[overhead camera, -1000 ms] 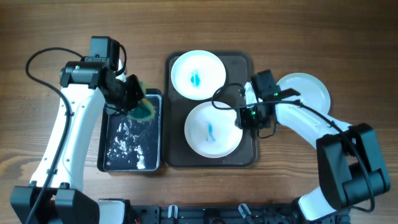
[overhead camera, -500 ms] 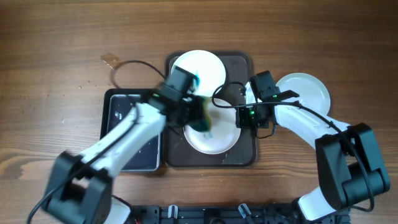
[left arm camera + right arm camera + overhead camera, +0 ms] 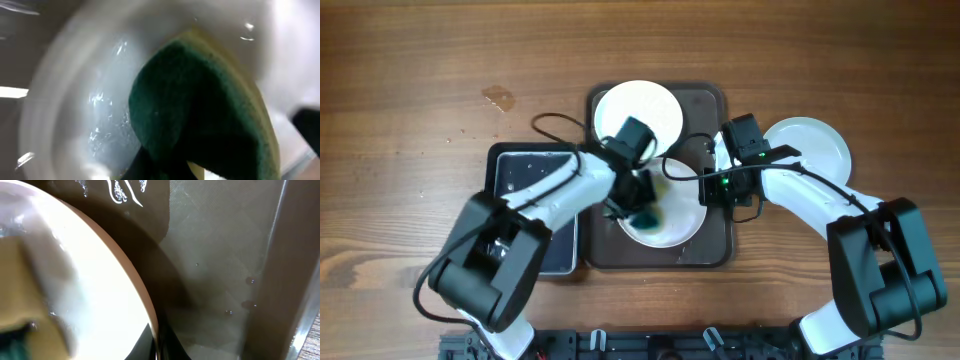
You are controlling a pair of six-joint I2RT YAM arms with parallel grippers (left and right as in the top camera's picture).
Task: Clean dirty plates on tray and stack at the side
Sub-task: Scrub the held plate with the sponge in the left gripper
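Observation:
The dark tray (image 3: 715, 250) holds two white plates. The far plate (image 3: 645, 105) is partly hidden by my left arm. My left gripper (image 3: 642, 210) is shut on a green and yellow sponge (image 3: 647, 216) (image 3: 200, 115) pressed onto the wet near plate (image 3: 682, 228) (image 3: 65, 100). My right gripper (image 3: 708, 190) (image 3: 159, 347) is shut on that plate's right rim (image 3: 100, 280). A third white plate (image 3: 815, 145) lies on the table right of the tray.
A black water basin (image 3: 525, 165) sits left of the tray, partly under my left arm. A small wet spot (image 3: 498, 97) marks the wooden table at far left. The tray floor (image 3: 225, 255) shows water drops beside the raised rim.
My left arm carried the sponge from the basin over to the near plate and now presses it lower on the plate. The right arm has not moved.

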